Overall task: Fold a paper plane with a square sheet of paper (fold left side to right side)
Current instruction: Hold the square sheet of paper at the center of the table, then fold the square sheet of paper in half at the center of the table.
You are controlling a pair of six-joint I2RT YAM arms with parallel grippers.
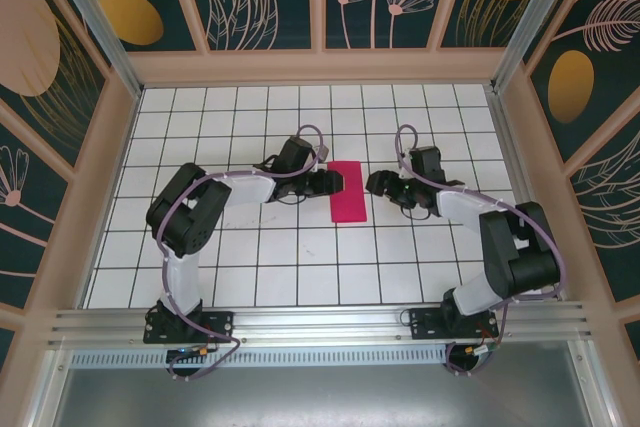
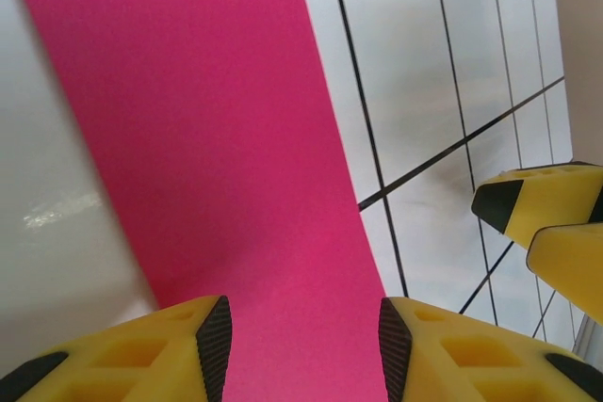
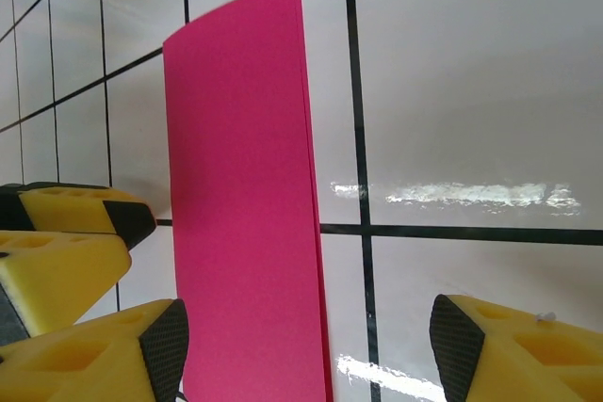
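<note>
Folded square sheet of paper flat on surface, frame centre. Left claw half spread astride it, right claw wide, nothing gripped. Thin, light, slippery; probably best pinched at loose edge.

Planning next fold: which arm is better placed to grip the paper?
Left, marginally: the folded paper fills the gap between the left fingers; between the right fingers it sits off to one side.

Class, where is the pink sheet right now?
In the top view, the pink sheet lies at the middle of the table, between the left claw and the right claw.
</note>
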